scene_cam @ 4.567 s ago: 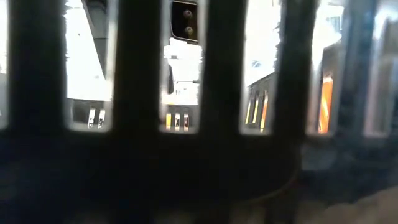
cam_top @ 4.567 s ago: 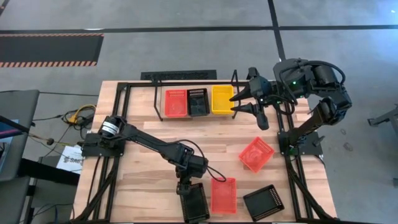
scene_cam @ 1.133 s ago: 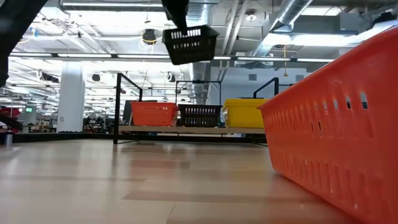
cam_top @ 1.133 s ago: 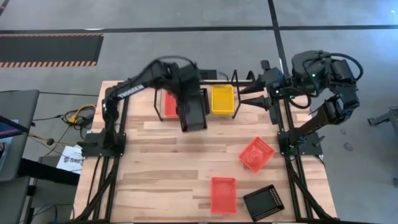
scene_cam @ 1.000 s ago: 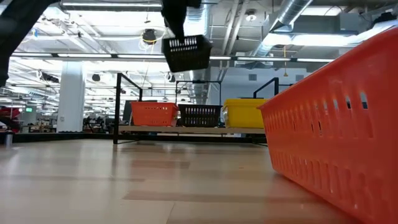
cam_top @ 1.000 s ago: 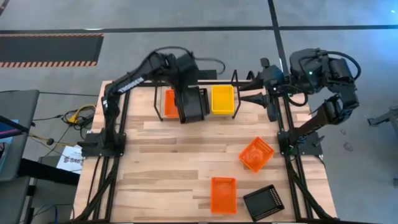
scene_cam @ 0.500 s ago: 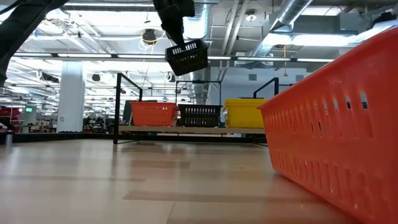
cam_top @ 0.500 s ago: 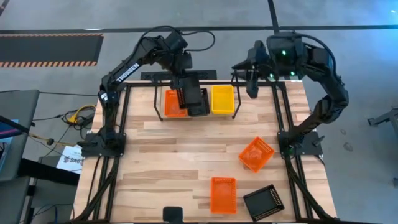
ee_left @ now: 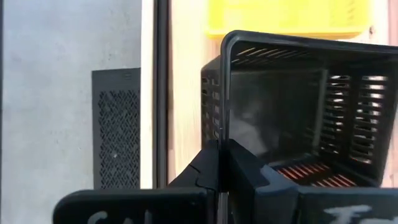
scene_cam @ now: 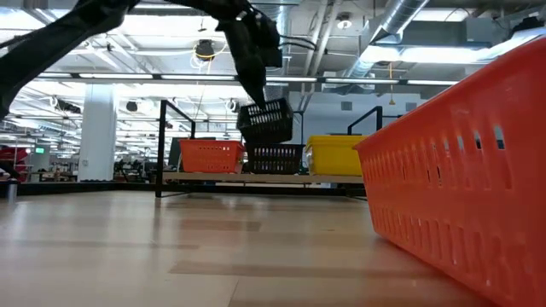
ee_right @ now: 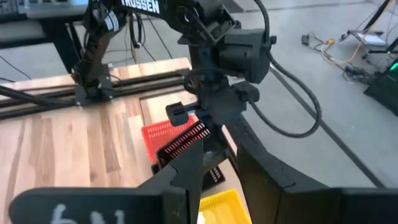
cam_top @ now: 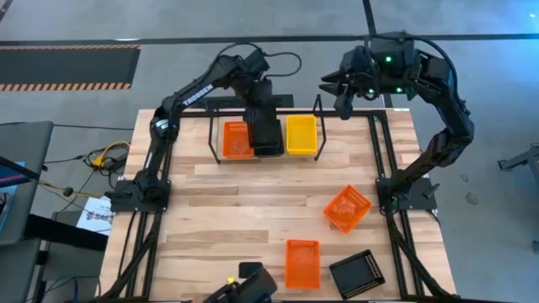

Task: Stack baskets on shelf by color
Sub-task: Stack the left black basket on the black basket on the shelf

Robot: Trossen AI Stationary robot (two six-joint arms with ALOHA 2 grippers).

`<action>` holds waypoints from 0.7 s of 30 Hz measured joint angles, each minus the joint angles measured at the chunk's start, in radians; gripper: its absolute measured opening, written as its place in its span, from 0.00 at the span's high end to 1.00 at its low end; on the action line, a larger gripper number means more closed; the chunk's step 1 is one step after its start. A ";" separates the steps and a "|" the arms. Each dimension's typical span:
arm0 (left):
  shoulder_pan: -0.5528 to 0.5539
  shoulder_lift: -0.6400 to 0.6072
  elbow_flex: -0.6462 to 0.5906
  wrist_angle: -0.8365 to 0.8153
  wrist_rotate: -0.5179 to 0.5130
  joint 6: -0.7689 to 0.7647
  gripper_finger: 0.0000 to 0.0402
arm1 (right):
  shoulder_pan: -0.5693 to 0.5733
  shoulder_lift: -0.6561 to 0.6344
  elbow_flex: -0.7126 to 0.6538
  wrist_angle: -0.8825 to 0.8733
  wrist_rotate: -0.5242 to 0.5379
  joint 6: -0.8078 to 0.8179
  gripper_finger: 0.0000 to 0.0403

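Three small mesh-walled plastic baskets sit side by side on the low black metal-tube shelf (cam_top: 318, 108) at the far edge of the wooden bench (cam_top: 244, 210) in the high view: a red-orange one (cam_top: 235, 140), a black one (cam_top: 269, 145) and a yellow one (cam_top: 301, 135). The left hand (cam_top: 254, 108) hangs over the middle place, clamped on the wall of a second black mesh basket (cam_top: 263, 130) directly above the shelved black one. The right hand (cam_top: 341, 97) hovers past the shelf's right end; its fingers are partly open. Near the bench's front right lie two more red-orange baskets, one skewed (cam_top: 347, 209) and one square to the edge (cam_top: 302, 263), and another black basket (cam_top: 357, 273).

The low view shows the held black basket tilted, just above the shelved black one, between the red-orange and yellow ones. A red-orange basket wall fills the right foreground.

In the left wrist view the left hand's fingers (ee_left: 211, 165) pinch the held basket's wall; the yellow basket lies beyond.

The right wrist view shows the left arm over the shelf, from behind the right hand's own fingers (ee_right: 186, 168).
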State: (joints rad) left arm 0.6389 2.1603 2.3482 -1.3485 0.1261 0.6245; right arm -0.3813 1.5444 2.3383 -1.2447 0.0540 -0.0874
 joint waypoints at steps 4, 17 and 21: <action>-0.005 0.026 -0.001 0.004 0.027 -0.034 1.00 | -0.033 -0.011 0.000 -0.018 0.000 -0.030 0.69; -0.022 0.035 0.000 0.031 0.025 -0.106 1.00 | -0.132 -0.243 0.000 -0.068 0.001 -0.034 0.67; -0.021 0.035 -0.006 0.032 -0.003 -0.119 1.00 | -0.121 -0.318 0.000 -0.056 0.001 -0.018 0.67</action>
State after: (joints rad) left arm 0.6178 2.1956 2.3424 -1.3165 0.1235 0.5059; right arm -0.5018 1.2267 2.3383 -1.3009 0.0549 -0.1059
